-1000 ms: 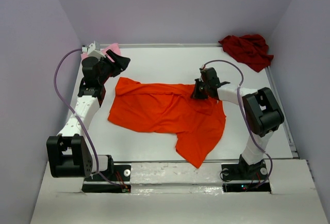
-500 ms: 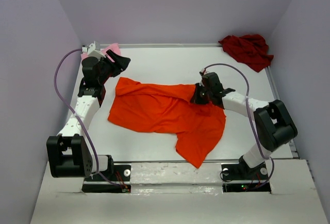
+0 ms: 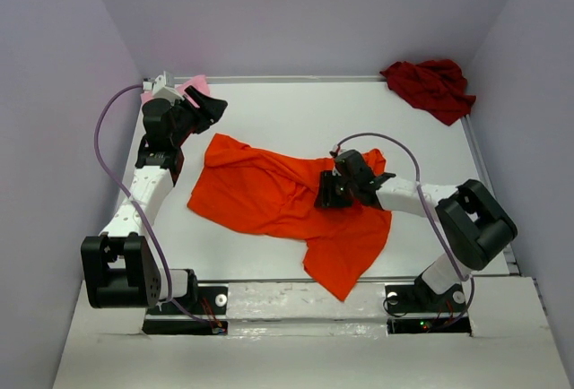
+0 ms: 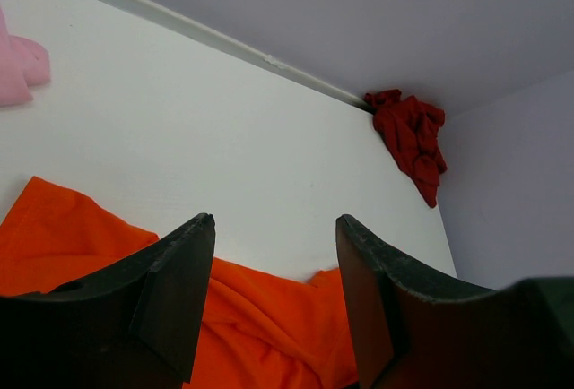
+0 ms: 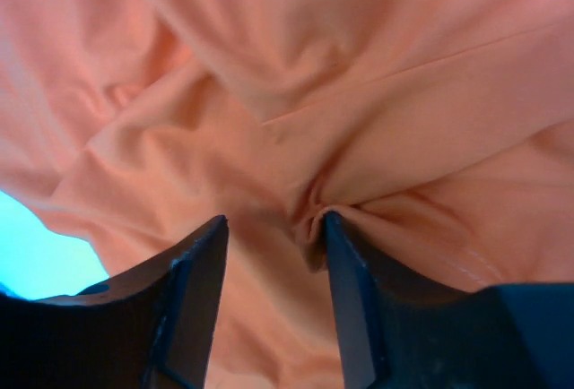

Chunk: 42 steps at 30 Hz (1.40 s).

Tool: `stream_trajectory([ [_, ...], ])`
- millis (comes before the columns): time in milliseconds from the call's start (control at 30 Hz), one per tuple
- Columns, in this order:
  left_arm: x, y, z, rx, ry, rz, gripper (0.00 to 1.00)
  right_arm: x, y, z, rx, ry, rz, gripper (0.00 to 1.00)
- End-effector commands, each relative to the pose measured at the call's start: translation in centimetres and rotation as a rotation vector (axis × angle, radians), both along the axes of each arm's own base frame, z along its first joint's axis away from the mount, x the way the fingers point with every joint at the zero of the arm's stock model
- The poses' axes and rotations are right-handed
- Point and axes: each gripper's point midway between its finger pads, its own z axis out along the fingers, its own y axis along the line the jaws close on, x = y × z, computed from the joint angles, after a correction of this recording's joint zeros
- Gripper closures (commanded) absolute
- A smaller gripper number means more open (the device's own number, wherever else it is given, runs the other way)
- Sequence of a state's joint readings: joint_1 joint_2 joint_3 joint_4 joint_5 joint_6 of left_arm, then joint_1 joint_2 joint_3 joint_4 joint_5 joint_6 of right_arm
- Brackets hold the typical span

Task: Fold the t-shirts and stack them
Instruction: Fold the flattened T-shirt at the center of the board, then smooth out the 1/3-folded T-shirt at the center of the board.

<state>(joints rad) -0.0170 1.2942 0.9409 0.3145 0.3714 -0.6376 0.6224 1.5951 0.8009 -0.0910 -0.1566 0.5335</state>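
The orange t-shirt lies crumpled across the middle of the table. My right gripper sits low over its right part, open. In the right wrist view, orange cloth fills the frame, and a pinched ridge stands free against the inner side of the right finger. My right gripper holds nothing. My left gripper hangs open above the table's far left, past the shirt's edge, with nothing between its fingers. The pink t-shirt shows behind the left arm. The dark red t-shirt is heaped at the far right corner.
The white table has a raised rim along the back and right sides. Purple walls close in on three sides. The right arm's cable loops above the orange shirt.
My right gripper dragged the shirt's right part toward the near edge, then opened and let the cloth go. The left arm has not moved.
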Motion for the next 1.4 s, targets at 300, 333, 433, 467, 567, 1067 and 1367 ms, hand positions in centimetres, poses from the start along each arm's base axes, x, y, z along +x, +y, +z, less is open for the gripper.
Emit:
stream_trajectory([
  [300,0.2,-0.1,0.0,-0.012,-0.021,-0.018,0.34,4.4,-1.4,7.6,-0.06,-0.265,-0.118,0.39],
  [333,0.3,-0.1,-0.4,-0.013,-0.009,-0.018,0.34,5.0,-1.8,8.1,-0.077,-0.291,-0.144,0.39],
  [433,0.9,-0.2,-1.9,-0.003,0.02,-0.016,0.34,6.4,-2.1,9.3,-0.102,-0.335,-0.179,0.39],
  [467,1.2,-0.3,-2.5,0.002,0.031,-0.012,0.34,7.0,-1.8,10.1,-0.097,-0.353,-0.186,0.39],
  [567,2.2,-1.5,-5.3,0.026,0.093,-0.032,0.35,8.5,-2.0,9.7,-0.153,-0.371,-0.208,0.39],
  [1067,3.9,-2.1,-15.4,0.221,0.346,0.051,0.37,13.6,-5.3,9.9,-0.303,-0.413,-0.431,0.39],
  [1367,4.5,-0.1,-17.7,0.354,0.416,0.119,0.37,13.6,-10.0,6.2,-0.345,-0.31,-0.569,0.4],
])
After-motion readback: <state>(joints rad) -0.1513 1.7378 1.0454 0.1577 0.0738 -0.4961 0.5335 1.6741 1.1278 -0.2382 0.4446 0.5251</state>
